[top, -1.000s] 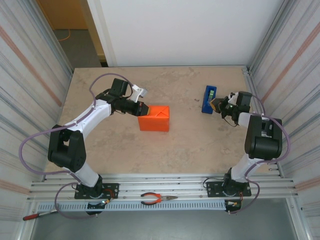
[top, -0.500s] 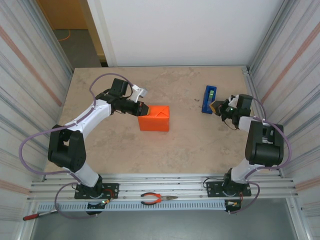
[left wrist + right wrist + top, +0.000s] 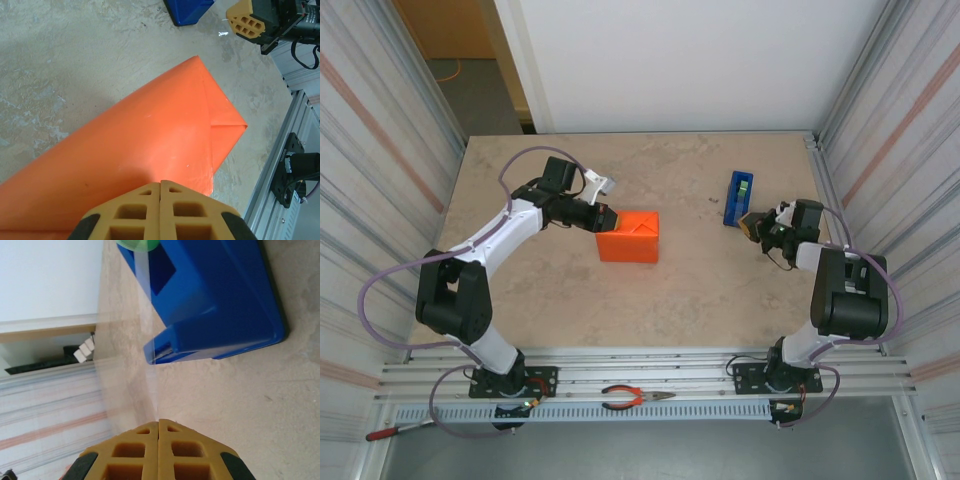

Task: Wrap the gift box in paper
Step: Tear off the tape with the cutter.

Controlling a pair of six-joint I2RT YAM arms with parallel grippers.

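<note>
Left claw (image 3: 607,218), fully closed on nothing, is pressing at the 9 o'clock edge of the box (image 3: 630,237), which is sitting wrapped in orange paper (image 3: 150,140) just at 9 o'clock of the tabletop (image 3: 690,290) centre. At the box's 2 o'clock, right claw (image 3: 752,222) is pinching clear tape (image 3: 144,295) running from the blue dispenser (image 3: 737,198).

Low cuboid gift box in bright orange matte paper (image 3: 150,150) occupies the centre, lying on the beige mottled tabletop (image 3: 75,60). A folded seam shows at its right end. Left gripper (image 3: 160,186), tan honeycomb fingers, jaws pressed together, sits at the box's near edge. Beyond the box are a blue plastic tape dispenser corner (image 3: 189,9) and the right gripper (image 3: 246,19). A grey metal rail (image 3: 280,165) borders the table on the right.
</note>
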